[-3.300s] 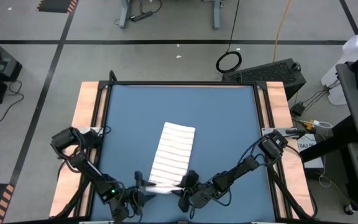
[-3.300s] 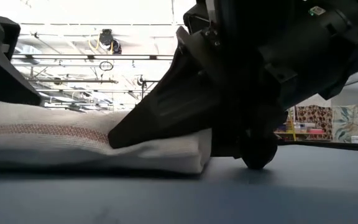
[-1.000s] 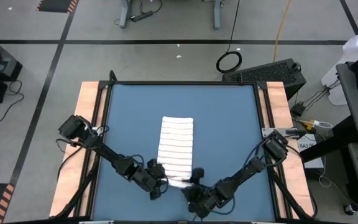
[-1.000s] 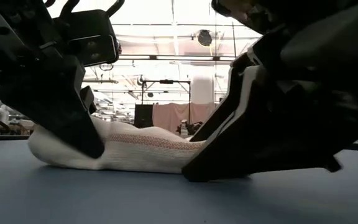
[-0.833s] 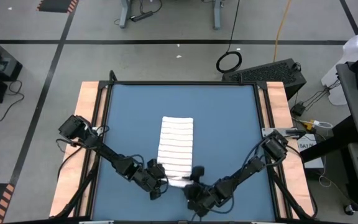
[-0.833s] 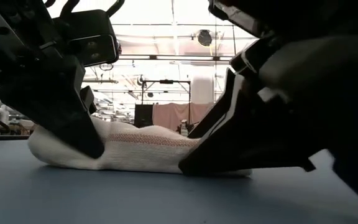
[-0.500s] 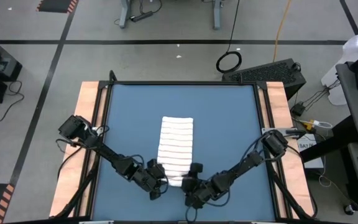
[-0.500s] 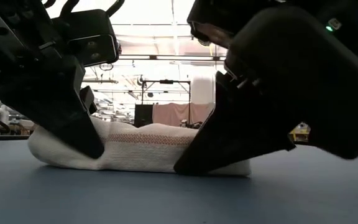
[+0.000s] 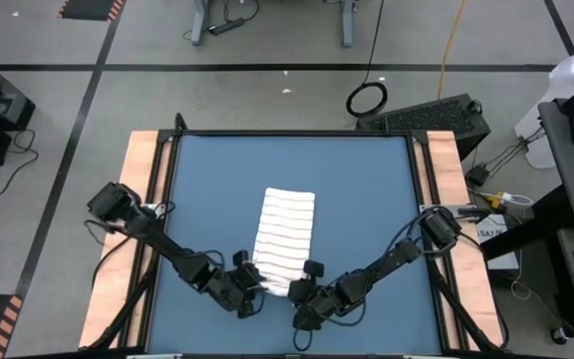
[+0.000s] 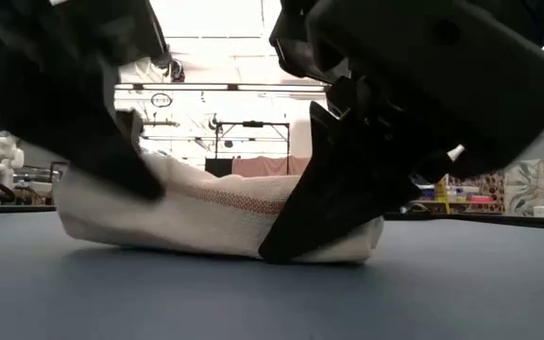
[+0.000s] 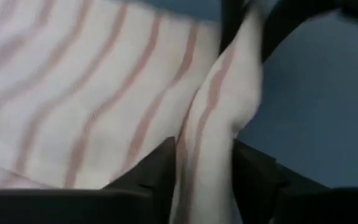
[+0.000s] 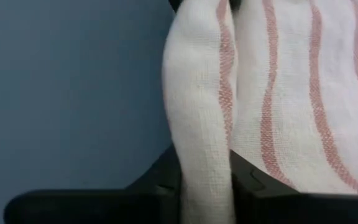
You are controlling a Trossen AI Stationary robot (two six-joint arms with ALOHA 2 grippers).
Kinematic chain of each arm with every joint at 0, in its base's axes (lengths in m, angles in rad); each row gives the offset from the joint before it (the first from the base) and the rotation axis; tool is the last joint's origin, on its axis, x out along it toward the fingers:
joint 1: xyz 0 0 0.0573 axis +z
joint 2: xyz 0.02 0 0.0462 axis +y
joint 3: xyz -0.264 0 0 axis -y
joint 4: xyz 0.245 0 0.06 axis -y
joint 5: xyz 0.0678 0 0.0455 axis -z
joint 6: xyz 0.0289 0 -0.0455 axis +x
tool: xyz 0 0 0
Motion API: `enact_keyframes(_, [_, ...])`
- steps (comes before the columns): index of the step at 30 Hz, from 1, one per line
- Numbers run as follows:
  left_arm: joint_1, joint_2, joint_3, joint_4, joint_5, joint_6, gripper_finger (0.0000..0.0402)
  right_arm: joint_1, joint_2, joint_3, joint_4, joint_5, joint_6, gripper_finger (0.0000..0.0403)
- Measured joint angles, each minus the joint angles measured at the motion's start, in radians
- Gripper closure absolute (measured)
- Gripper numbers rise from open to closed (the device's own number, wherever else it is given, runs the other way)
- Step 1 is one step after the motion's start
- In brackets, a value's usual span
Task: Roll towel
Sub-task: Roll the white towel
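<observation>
On the blue table (image 9: 367,199), the towel (image 9: 285,237) lies as a long folded strip, white with narrow stripes, running from about the middle of the tabletop toward its near edge. Both grippers work at that near end of the strip. At the near left corner of the towel sits the left gripper (image 9: 250,282), and its wrist view shows a raised fold of striped cloth (image 11: 213,118) standing between its two dark fingers (image 11: 148,180), the jaws narrowed around the fold. At the near right corner of the towel sits the right gripper (image 9: 302,284); its wrist view shows a ridge of cloth (image 12: 201,124) pinched between its fingers (image 12: 160,180), jaws narrow and pressed against the fabric on both sides. From table height, the towel (image 10: 215,212) forms a low rounded mound on the table (image 10: 272,293), its near edge lifted and curled. The left gripper (image 10: 130,170) bears on the towel's upper left slope, while the right gripper (image 10: 296,236) clamps its right end down near the tabletop. Reddish print shows along the towel's face between the two grippers.
</observation>
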Motion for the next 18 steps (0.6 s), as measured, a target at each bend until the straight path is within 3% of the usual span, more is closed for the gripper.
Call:
enact_keyframes(8, [-0.147,-0.039,0.002,0.075,-0.148,0.232,0.0201,-0.007,-0.002,-0.001,0.000,-0.052,0.123,0.0345])
enact_keyframes(10, [-0.185,-0.005,0.004,0.109,-0.173,0.308,0.0195,-0.007,-0.002,-0.002,0.006,-0.062,0.140,0.0345])
enact_keyframes(14, [-0.237,0.066,0.002,0.155,-0.328,0.455,0.0191,-0.015,-0.001,-0.002,0.043,-0.109,0.148,0.0344])
enact_keyframes(18, [-0.242,0.108,0.003,0.171,-0.397,0.495,0.0191,-0.021,-0.002,-0.002,0.045,-0.130,0.159,0.0344])
